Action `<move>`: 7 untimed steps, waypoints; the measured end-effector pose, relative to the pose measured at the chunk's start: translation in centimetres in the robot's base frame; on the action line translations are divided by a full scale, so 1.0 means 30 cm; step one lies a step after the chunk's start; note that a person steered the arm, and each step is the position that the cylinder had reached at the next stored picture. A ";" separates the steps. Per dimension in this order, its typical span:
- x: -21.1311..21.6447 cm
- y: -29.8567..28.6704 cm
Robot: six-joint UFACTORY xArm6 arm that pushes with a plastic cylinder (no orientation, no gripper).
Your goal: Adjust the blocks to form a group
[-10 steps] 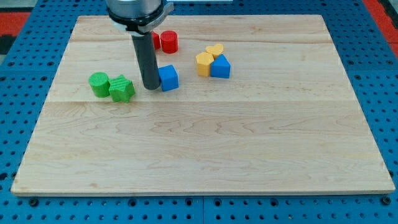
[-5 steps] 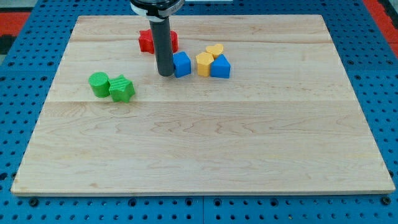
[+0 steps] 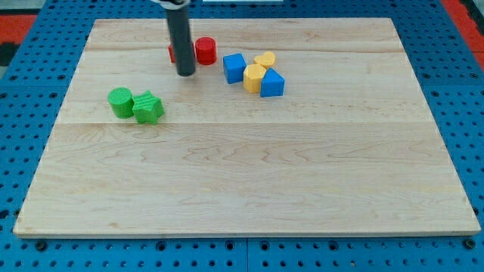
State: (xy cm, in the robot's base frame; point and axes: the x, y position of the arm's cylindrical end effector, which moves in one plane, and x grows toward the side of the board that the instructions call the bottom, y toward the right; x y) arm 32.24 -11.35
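My tip (image 3: 185,74) stands on the board near the view's top, just below the red blocks. A red cylinder (image 3: 206,51) sits to its upper right; another red block (image 3: 172,54) is mostly hidden behind the rod. A blue cube (image 3: 234,68) touches a yellow block (image 3: 254,77), with a yellow heart-shaped block (image 3: 265,59) and a second blue block (image 3: 272,83) beside them. A green cylinder (image 3: 119,101) and a green star-like block (image 3: 148,108) sit together at the view's left, apart from the others.
The wooden board (image 3: 249,181) lies on a blue pegboard surface (image 3: 23,91).
The tip pushed the blue cube up and to the right until it met the yellow blocks, which shifted slightly. The tip has since drawn back left, away from the cube.
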 end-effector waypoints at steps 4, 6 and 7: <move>-0.209 -0.006; -0.140 0.086; -0.147 0.203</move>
State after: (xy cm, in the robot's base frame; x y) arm 27.82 -5.25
